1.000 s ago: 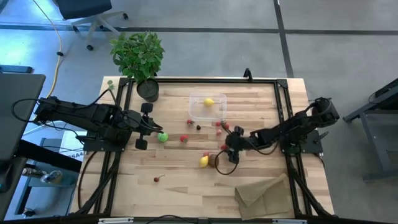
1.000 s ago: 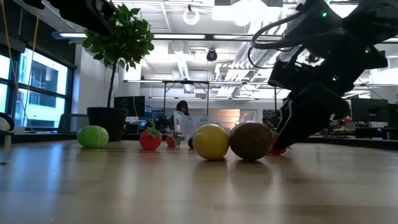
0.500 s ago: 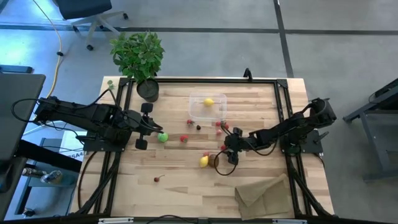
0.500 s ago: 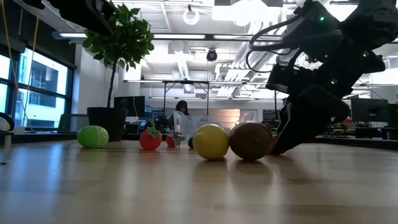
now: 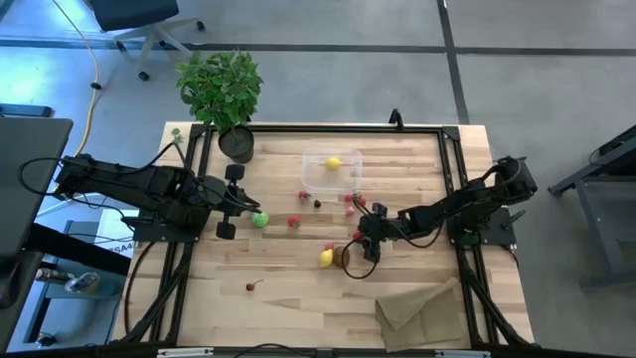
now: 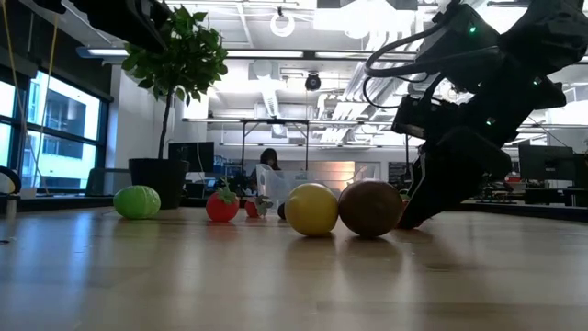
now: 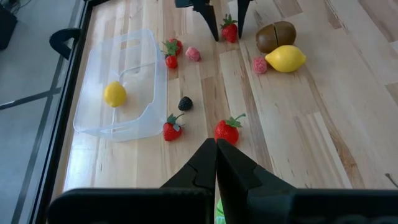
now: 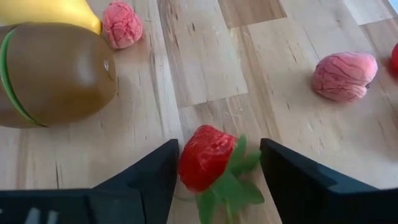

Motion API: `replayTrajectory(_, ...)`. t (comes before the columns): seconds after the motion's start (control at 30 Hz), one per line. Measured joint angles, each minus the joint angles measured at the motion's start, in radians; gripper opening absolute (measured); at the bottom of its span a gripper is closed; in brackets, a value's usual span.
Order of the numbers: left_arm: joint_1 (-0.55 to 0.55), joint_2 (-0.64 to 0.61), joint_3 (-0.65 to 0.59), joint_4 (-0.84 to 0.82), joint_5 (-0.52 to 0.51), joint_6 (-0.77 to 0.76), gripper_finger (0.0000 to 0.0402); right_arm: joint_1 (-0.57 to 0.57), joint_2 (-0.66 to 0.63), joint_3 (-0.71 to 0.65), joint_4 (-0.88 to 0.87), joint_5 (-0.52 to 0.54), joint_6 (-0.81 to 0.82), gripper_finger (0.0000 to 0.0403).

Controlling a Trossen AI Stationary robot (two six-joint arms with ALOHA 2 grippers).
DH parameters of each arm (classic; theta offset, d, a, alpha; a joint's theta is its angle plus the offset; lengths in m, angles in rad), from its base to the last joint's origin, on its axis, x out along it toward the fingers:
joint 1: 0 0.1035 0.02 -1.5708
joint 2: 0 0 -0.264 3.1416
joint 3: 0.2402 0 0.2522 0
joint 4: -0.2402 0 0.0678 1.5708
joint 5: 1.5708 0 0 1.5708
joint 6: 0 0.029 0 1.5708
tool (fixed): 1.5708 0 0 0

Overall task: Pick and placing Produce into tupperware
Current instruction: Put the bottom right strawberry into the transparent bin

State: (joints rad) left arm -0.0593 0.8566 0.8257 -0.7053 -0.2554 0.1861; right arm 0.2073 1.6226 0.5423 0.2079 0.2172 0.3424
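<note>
The clear tupperware (image 5: pixel 310 157) stands at the table's far middle with one lemon (image 5: pixel 334 163) inside. A second lemon (image 5: pixel 325 258) and the brown kiwi (image 5: pixel 341 255) lie side by side on the wood. My right gripper (image 8: pixel 217 148) is down at the table just beyond the kiwi, open, with a red strawberry (image 8: pixel 204 157) lying on the table between its fingers. My left gripper (image 7: pixel 216 163) is shut and holds nothing; it hovers at the left beside the green lime (image 5: pixel 260 219). My right gripper comes at the strawberry slanting down from the table's right. One finger (image 8: pixel 163 167) stands right beside the berry's red side, and I cannot tell whether it touches. The other finger (image 8: pixel 280 168) is right at the green leaves.
Loose strawberries and pink berries (image 7: pixel 226 130) (image 7: pixel 193 54) lie between the tupperware and the kiwi, and one small berry (image 5: pixel 253 286) lies nearer the front. A potted plant (image 5: pixel 221 89) stands at the far left corner. A brown paper bag (image 5: pixel 422 308) lies at the near right.
</note>
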Motion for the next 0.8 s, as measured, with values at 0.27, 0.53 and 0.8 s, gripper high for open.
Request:
replayTrajectory(0.27, 0.0, 0.0, 0.0, 0.0, 0.0, 0.0, 0.0003, 0.0, 0.0, 0.001, -0.003, -0.002, 0.023, 0.0179)
replayTrajectory(0.53, 0.0, 0.0, 0.0, 0.0, 0.0, 0.0, 0.0003, -0.001, 0.0, 0.001, -0.003, -0.008, 0.042, 0.0153)
replayTrajectory(0.8, 0.0, 0.0, 0.0, 0.0, 0.0, 0.0, 0.0003, 0.0, -0.001, 0.001, 0.0, -0.014, 0.042, 0.015)
